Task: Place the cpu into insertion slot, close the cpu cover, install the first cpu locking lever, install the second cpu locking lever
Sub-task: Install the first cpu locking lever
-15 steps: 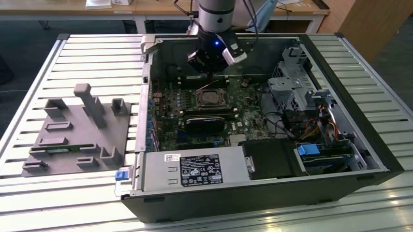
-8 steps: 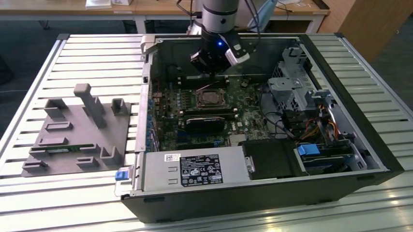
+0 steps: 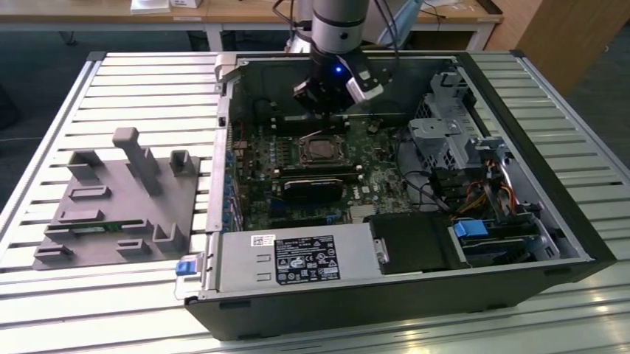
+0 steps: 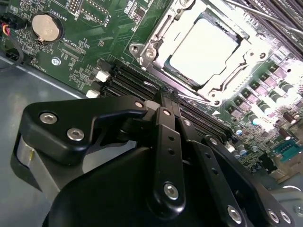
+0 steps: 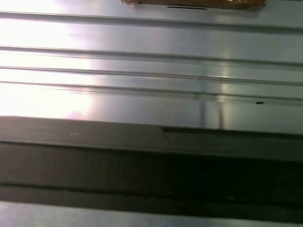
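Note:
The cpu [image 4: 203, 47] shows its pale silver top inside the insertion slot [image 3: 320, 150] on the green motherboard. The silver cpu cover [image 4: 154, 45] lies flat as a frame around the chip. Thin metal lever rods [image 4: 265, 14] run past the socket's far corner; whether they are latched I cannot tell. My gripper [image 3: 329, 119] hangs just beyond the socket toward the far wall of the case. In the second wrist view my gripper [image 4: 163, 98] is shut with nothing in it, its tips over the black memory slots [image 4: 135, 80] beside the socket.
The open computer case [image 3: 551, 243] lies on a slatted metal table [image 5: 142, 75]. A grey parts fixture [image 3: 118, 199] stands at the exterior view's left. Drive cages and cables [image 3: 462, 147] crowd the right of the case, and a power supply [image 3: 295, 259] sits at its front. A coin battery [image 4: 46, 26] sits on the board.

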`<state>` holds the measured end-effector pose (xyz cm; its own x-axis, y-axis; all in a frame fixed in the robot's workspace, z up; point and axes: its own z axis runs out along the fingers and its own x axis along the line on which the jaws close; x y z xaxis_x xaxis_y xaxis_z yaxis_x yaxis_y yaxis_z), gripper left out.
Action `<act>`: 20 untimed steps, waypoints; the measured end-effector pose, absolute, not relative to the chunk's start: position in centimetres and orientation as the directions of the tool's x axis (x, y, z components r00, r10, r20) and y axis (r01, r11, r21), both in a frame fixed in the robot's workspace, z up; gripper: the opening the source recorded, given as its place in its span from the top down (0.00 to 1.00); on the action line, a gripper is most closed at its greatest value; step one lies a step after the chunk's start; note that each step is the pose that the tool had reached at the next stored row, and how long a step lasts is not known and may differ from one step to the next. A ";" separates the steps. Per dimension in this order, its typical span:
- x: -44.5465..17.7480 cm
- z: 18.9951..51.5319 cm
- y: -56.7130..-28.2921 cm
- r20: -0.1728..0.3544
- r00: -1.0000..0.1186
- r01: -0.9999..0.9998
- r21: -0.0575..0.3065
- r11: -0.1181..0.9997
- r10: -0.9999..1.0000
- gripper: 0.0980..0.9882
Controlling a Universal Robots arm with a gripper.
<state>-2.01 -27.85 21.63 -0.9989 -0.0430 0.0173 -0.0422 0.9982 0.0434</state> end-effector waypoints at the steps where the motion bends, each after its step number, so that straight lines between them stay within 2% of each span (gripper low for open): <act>1: -2.0 21.6 -27.9 0.018 -0.999 -0.041 0.044 0.998 -0.042 0.99; 20: -1.2 19.9 -27.9 0.035 -0.999 -0.024 0.043 0.999 -0.026 0.99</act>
